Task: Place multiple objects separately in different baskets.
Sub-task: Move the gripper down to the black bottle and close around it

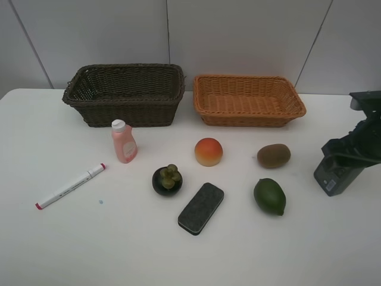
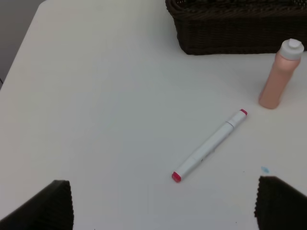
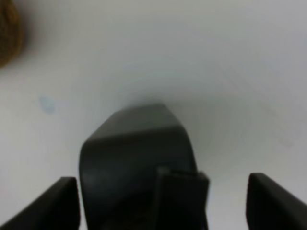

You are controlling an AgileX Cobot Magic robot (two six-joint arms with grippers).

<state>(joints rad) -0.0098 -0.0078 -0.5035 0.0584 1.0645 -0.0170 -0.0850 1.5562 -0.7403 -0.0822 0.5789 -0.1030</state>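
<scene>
On the white counter [image 1: 119,250], far left of the peach [image 1: 208,151], lies the white red-ended marker [image 1: 70,186], ahead of the left end effector [image 2: 165,206], whose fingers stand wide apart and empty. The pink white-capped bottle [image 1: 124,142] stands left of the peach, with the dark brown basket [image 1: 131,110] behind and left of it. The mangosteen [image 1: 167,180] and dark eraser [image 1: 201,208] sit in front of the peach. The light tan basket [image 1: 247,119] is behind and right of it. Right of it lie the green fruit [image 1: 269,196] and kiwi [image 1: 274,155]. Far right, the right end effector [image 3: 163,201] straddles the dark pump bottle [image 1: 330,176], fingers apart, not clamped

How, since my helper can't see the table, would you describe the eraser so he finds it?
From the orange basket at the back, come forward past the peach. The eraser lies nearest the front, between the mangosteen and the green fruit. It alone is flat, dark and rectangular; its neighbours are round.
</scene>
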